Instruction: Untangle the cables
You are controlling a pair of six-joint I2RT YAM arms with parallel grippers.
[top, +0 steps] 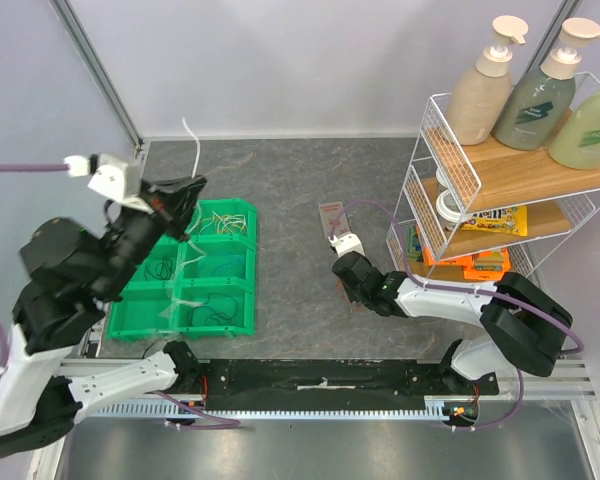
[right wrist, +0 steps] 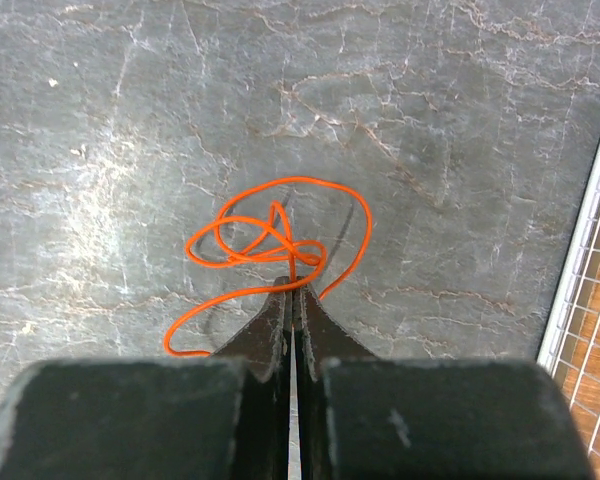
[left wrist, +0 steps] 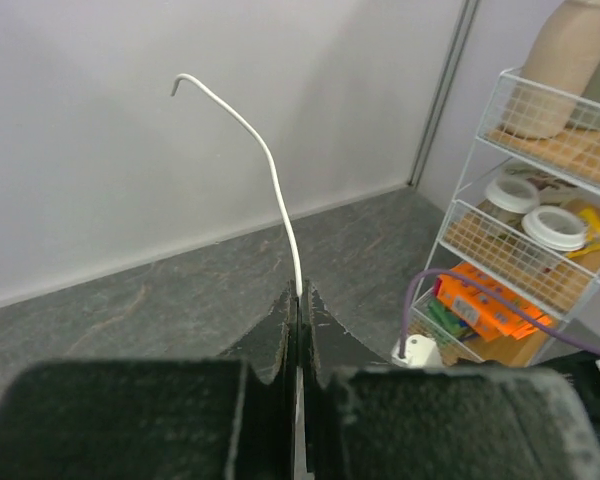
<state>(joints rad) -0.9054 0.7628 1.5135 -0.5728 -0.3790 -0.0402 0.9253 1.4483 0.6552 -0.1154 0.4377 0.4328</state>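
Note:
My left gripper (left wrist: 299, 291) is raised above the green compartment tray (top: 253, 268) and is shut on a white cable (left wrist: 271, 165), which arches up out of the fingertips to a hooked end. In the top view that white cable (top: 193, 140) stands up from the left gripper (top: 192, 192). My right gripper (right wrist: 295, 285) is low over the grey table. It is shut on an orange cable (right wrist: 270, 236), which lies in tangled loops just ahead of the tips. The tray holds more cables: black coils (top: 162, 268) and pale strands (top: 226, 222).
A white wire rack (top: 432, 190) stands at the right with pump bottles, jars and orange packets, close to the right arm. A small card (top: 332, 217) lies on the table behind the right gripper. A black rail (top: 320, 380) runs along the near edge.

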